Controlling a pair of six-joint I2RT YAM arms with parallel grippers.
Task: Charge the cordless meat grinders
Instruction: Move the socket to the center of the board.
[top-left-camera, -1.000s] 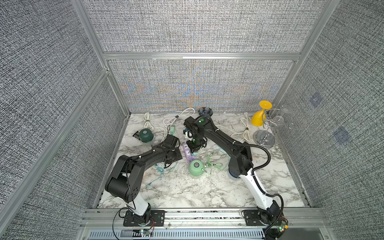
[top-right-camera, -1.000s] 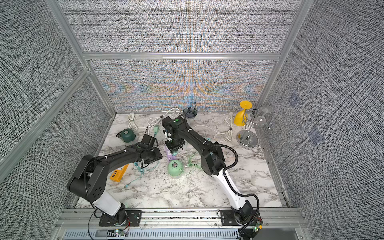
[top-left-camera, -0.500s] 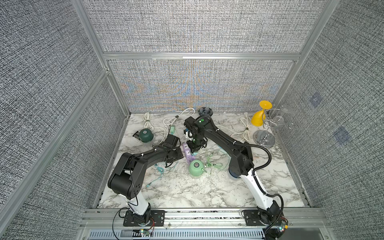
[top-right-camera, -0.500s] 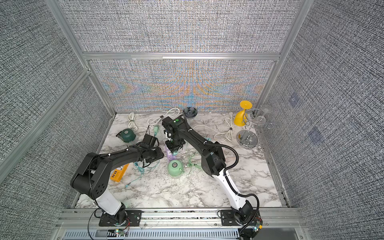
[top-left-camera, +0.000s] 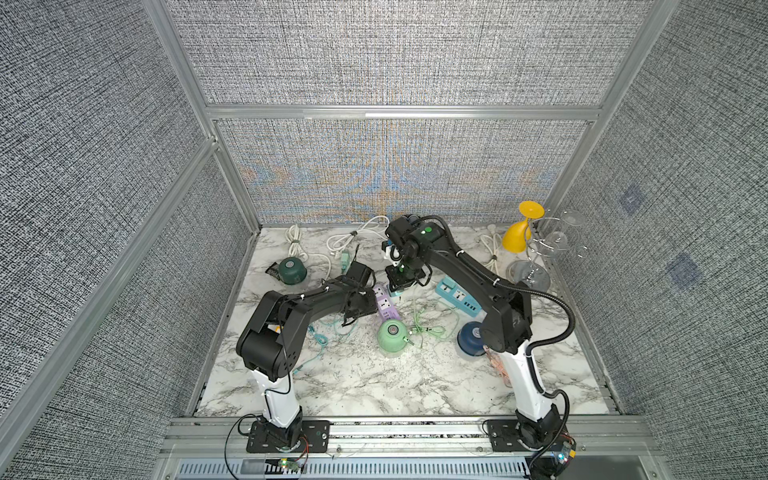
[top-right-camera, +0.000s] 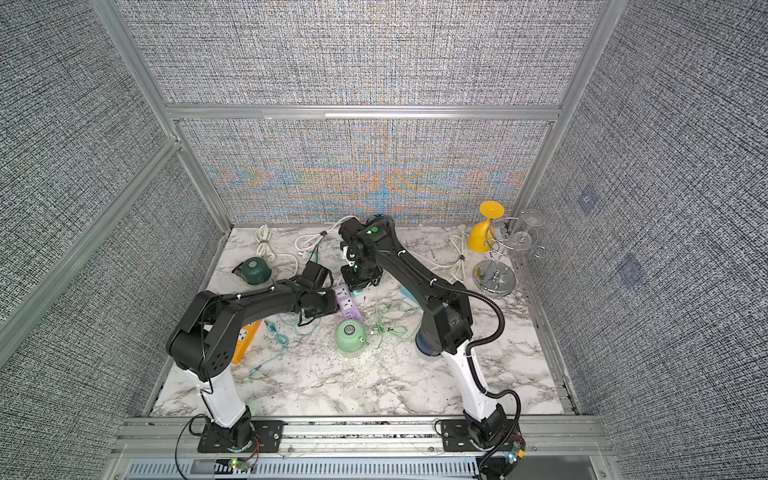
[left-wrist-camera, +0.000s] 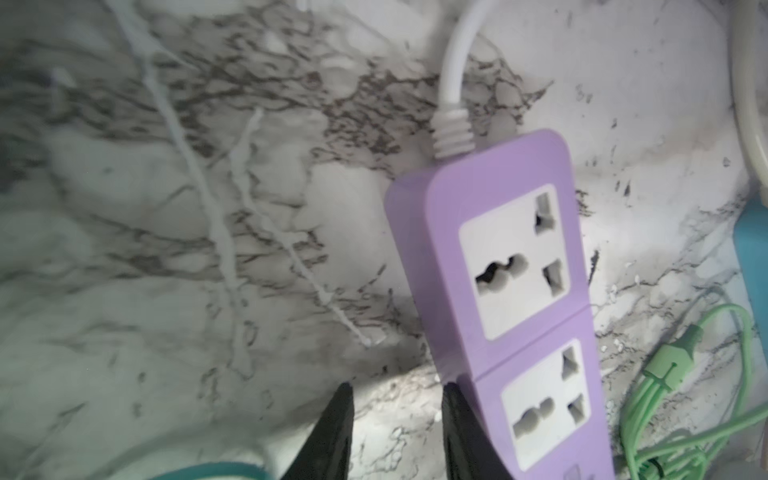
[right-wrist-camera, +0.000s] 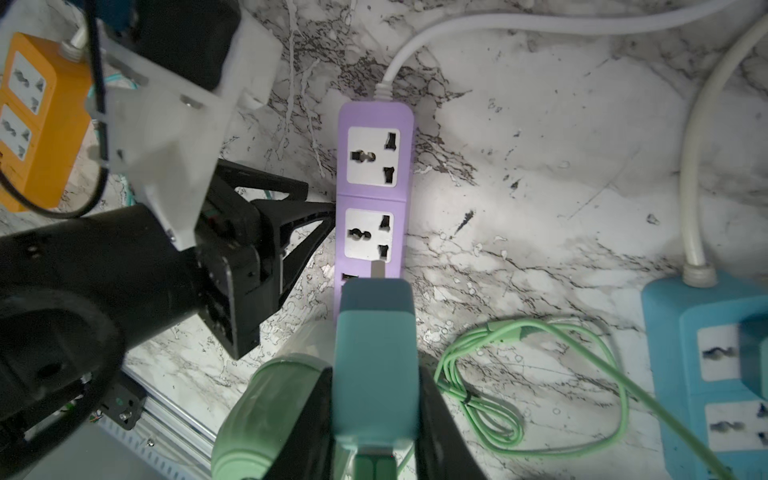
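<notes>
The mint green grinder (top-left-camera: 392, 336) (top-right-camera: 350, 334) stands mid-table. A dark green grinder (top-left-camera: 292, 270) sits at the back left. The navy blue grinder (top-left-camera: 469, 336) is partly hidden behind the right arm. My right gripper (right-wrist-camera: 376, 374) (top-left-camera: 399, 286) is shut on a teal charger plug (right-wrist-camera: 374, 332), whose metal tip hangs just over the purple power strip (right-wrist-camera: 374, 187) (left-wrist-camera: 519, 291). My left gripper (left-wrist-camera: 395, 399) (top-left-camera: 372, 307) lies low beside that strip, mostly shut. One of its fingers (left-wrist-camera: 457, 415) rests against the strip's side, with bare marble between the jaws.
A blue power strip (top-left-camera: 457, 297) lies right of the purple one, and an orange strip (top-right-camera: 245, 340) lies under the left arm. Light green cable (top-left-camera: 428, 328) loops beside the mint grinder. White cords (top-left-camera: 345, 241), a yellow glass (top-left-camera: 519, 237) and a glass rack (top-left-camera: 532, 270) line the back.
The left gripper's jaws have narrowed beside the purple strip, and the left arm has shifted slightly. The right arm with the teal plug has risen and shifted slightly.
</notes>
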